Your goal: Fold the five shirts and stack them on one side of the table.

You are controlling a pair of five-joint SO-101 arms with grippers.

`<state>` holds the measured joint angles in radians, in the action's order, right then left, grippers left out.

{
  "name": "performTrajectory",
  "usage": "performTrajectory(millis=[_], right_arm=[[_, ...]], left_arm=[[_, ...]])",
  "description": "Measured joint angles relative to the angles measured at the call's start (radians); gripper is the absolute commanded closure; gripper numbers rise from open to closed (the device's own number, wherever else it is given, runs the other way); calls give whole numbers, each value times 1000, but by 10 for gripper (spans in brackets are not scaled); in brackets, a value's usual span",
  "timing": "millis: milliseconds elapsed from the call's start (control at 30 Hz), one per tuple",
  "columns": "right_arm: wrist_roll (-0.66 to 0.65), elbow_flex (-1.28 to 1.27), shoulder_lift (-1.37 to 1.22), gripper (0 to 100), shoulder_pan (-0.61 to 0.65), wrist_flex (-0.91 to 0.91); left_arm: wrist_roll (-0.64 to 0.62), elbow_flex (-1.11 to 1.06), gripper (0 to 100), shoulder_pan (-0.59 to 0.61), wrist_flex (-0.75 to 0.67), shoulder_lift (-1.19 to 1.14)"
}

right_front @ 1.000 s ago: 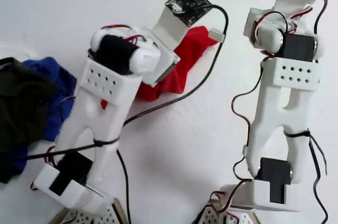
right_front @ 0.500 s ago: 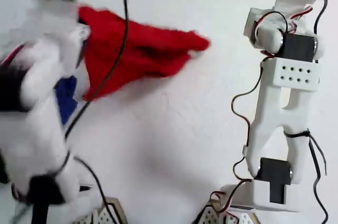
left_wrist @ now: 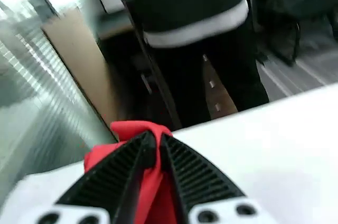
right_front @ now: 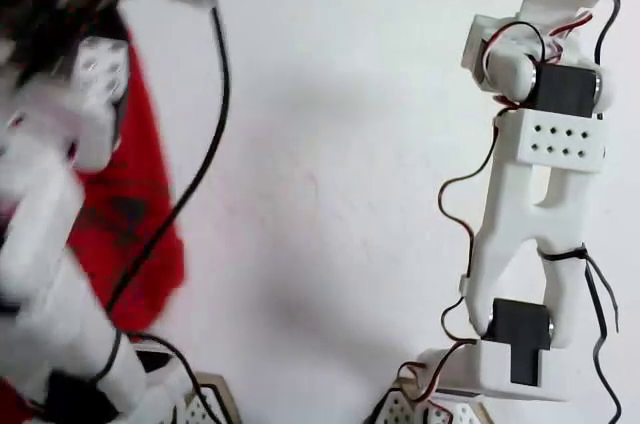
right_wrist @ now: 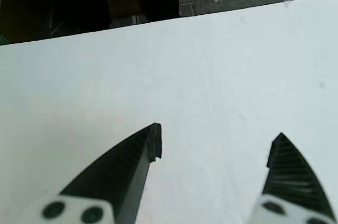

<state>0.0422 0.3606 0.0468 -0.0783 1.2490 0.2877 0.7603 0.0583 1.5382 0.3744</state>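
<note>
A red shirt (right_front: 130, 214) hangs along the table's left edge, under my raised left arm (right_front: 50, 194). My left gripper (left_wrist: 157, 147) is shut on the red shirt (left_wrist: 134, 129), whose cloth bunches out past the tips and between the black ribbed fingers (left_wrist: 195, 176). My right arm (right_front: 535, 134) stands folded at the right side of the table. My right gripper (right_wrist: 214, 147) is open above bare white table, with nothing between its fingers (right_wrist: 132, 155).
The white table (right_front: 330, 144) is bare between the two arms. A black cable (right_front: 205, 134) loops from the left arm over the shirt. Beyond the far table edge (left_wrist: 296, 94) lies a floor and dark furniture.
My left arm has swung from the table's middle to the far left and lifted, dragging the red shirt from the centre to the left edge. The right arm has kept still.
</note>
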Motion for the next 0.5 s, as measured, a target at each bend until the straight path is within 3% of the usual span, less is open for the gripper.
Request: performTrajectory(millis=[300,500], right_arm=[[0,0,0,676,0,0],[0,0,0,676,0,0]], left_arm=[[0,-288,960,-327,-52,-181],[0,-344,736,-371,-54,-371]])
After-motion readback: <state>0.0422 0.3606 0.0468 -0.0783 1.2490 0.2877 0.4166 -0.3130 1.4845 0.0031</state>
